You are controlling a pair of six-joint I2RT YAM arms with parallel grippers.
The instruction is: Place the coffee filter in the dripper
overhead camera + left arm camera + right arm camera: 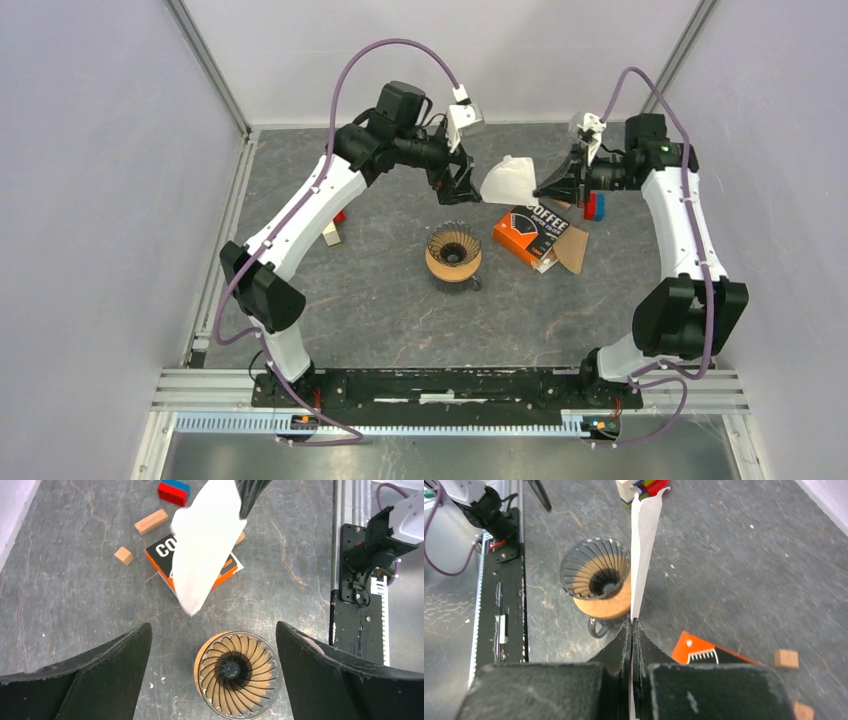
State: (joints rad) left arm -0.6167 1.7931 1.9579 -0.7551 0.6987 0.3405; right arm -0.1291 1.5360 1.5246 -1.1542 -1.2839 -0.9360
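Note:
The white paper coffee filter (508, 180) hangs in the air, pinched flat by my right gripper (545, 188), which is shut on its right edge. It shows edge-on in the right wrist view (644, 545) and as a white cone in the left wrist view (207, 540). The dripper (453, 250), a ribbed see-through cone on a tan disc base, stands on the table below and in front of the filter; it also shows in the left wrist view (237, 674) and the right wrist view (596, 570). My left gripper (462, 182) is open and empty, just left of the filter.
An orange box printed "COFFEE" (533, 234) lies right of the dripper. Small wooden blocks (151, 521) and a red-and-blue block (173, 491) lie beyond it. A coloured block stack (641, 490) sits at the left side. White walls enclose the table.

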